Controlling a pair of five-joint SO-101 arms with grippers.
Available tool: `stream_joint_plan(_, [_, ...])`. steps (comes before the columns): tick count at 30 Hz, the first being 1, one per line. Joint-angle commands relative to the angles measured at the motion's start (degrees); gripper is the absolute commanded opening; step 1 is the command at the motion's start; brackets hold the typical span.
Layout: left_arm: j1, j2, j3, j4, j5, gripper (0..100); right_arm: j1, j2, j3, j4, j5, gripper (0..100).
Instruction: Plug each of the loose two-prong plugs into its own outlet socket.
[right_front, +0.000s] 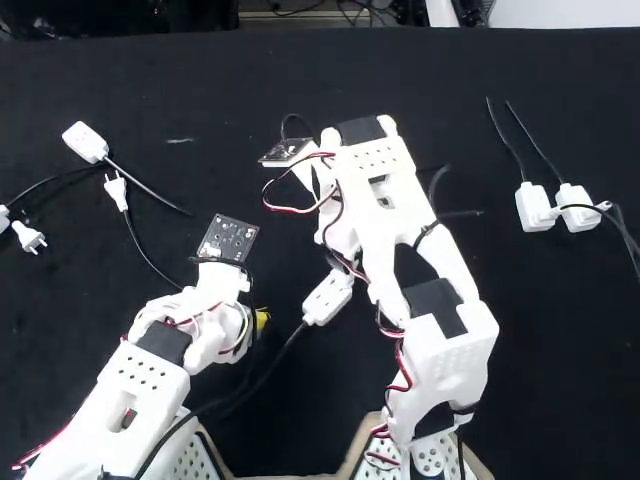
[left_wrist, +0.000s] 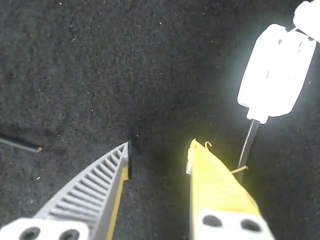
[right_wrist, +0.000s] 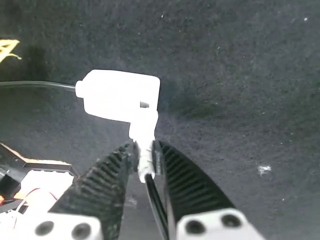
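Right claw, as I see it, is pinched shut on the small white two-prong plug, which butts against the white rectangular plastic outlet socket. My left claw hangs partly open, empty, over the black cloth table near that socket. Another loose white plug lies well apart.

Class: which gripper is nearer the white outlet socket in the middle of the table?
Right. The right gripper is shut on a plug touching the outlet socket; the left gripper stands open beside it, apart.
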Motion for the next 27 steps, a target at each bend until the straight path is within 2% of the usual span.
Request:
stream_joint_plan(1, [0.66, -1.05, -0.84, -0.09, 0.62, 19, 0.35, -0.4, -0.13, 1.85, -0.26, 1.0])
stream_joint_plan(10, [0.66, -1.05, -0.84, -0.09, 0.62, 19, -7.21, -0.4, 1.45, 1.85, -0.53, 1.0])
stream_joint_plan(27, [0.66, -1.05, -0.84, -0.09, 0.62, 19, -8.79, 0.04, -1.54, 0.97, -1.76, 1.0])
